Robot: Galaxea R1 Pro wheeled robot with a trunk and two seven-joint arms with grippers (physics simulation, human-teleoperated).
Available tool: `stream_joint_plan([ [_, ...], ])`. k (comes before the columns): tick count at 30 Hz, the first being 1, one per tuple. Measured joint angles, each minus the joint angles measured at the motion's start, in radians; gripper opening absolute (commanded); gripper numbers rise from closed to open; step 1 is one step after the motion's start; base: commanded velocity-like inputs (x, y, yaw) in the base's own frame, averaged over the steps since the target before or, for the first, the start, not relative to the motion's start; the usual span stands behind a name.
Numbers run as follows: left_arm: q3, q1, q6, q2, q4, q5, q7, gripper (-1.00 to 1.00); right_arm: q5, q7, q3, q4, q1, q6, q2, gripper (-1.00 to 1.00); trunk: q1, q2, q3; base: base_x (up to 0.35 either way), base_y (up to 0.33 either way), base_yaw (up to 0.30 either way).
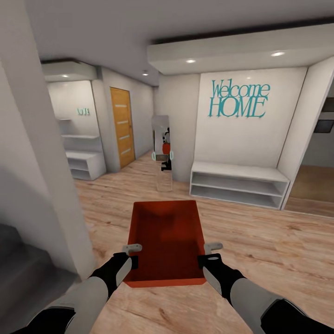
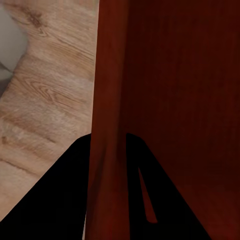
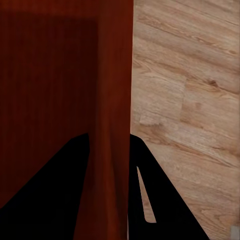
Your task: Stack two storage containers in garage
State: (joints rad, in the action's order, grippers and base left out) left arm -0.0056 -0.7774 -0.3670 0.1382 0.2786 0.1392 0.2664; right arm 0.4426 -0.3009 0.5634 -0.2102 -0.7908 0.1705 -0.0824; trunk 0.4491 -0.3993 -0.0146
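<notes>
Fingers of left gripper [image 1: 131, 258] and right gripper [image 1: 209, 256] clamp the storage container [image 1: 167, 239] — one wall each.

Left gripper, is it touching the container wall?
Touching. The left wrist view shows the left gripper with a finger on each side of the container wall.

My storage container [image 1: 167, 241] is orange-red, shading to dark brick-red inside, plain and unpatterned. My left gripper [image 1: 133, 254] and right gripper [image 1: 209, 253] are black with pale grey fingertips; my forearms are grey. The floor [image 1: 260, 246] is light wood plank with brown grain. At 1 o'clock, teal lettering [image 1: 239, 99] sits on a white wall above a white bench [image 1: 239, 184]. At 11 o'clock stands an amber wooden door [image 1: 121, 126].
</notes>
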Motion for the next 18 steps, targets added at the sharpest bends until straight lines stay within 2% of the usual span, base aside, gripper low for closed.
stream_joint_plan([
  [18,0.000,0.000,0.001,0.000,0.000,0.000,0.000,-1.00,0.000,0.000,0.000,0.000,0.000,0.000,0.000,-1.00,0.000,0.000,0.000,0.322,0.000,0.000],
])
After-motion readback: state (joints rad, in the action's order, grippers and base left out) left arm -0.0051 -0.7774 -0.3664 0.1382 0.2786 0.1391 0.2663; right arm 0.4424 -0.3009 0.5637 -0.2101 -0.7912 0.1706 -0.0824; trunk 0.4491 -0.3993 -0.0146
